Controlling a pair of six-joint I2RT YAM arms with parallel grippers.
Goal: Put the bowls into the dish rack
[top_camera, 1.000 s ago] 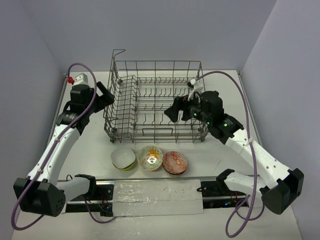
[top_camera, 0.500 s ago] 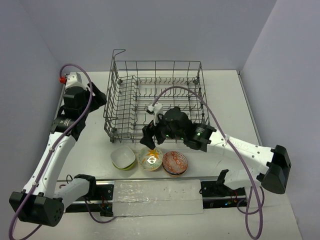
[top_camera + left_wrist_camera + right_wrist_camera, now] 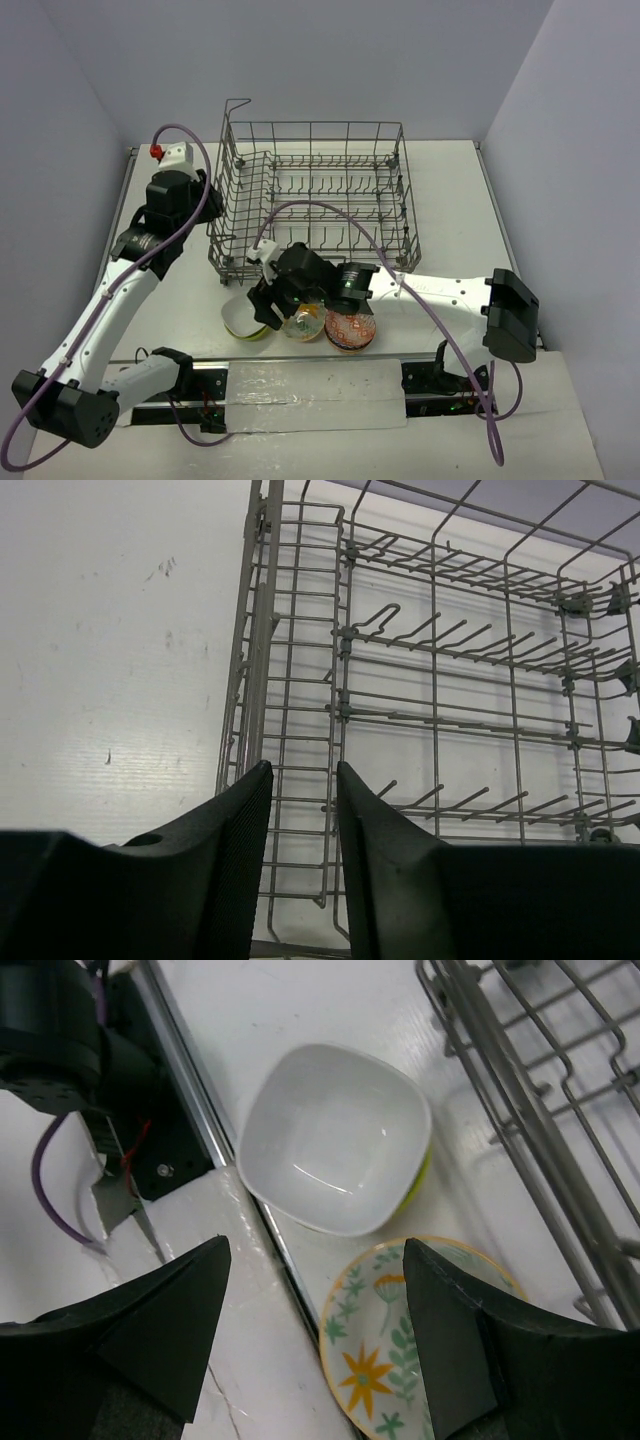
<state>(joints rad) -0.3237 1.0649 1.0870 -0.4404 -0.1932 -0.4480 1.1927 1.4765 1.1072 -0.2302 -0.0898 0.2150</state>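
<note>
On the white surface (image 3: pixel 450 190), toward its far side, a grey wire dish rack (image 3: pixel 243 215) with rows of upright tines and a raised loop at the far-left corner. Just in front of its near edge, three bowls in one row, all upright on the surface, not in the rack. On the left a green bowl (image 3: pixel 238 320) with white inside, in the middle a flower bowl (image 3: pixel 303 322) with yellow and green pattern, on the right a red-orange bowl (image 3: pixel 352 327). Very close together: touching or only nearly, cannot tell.

Reaching across from the right side, the right pincer (image 3: pixel 315 1260). Hovers low over the left part of the row, above the green bowl and the flower bowl. Jaws wide apart. In the right wrist view, black fingers (image 3: pixel 160 1340) at the two lower corners, the near rim of the green bowl framed between them, the flower bowl next to the right one. Contact with a bowl: cannot tell.

Just beside the left wall of the rack, the left pincer (image 3: pixel 302 780), pointed toward the inside of it. Jaws narrow — only a slim gap, and through it just rack wires and the pale surface beyond. Grips nothing.
</note>
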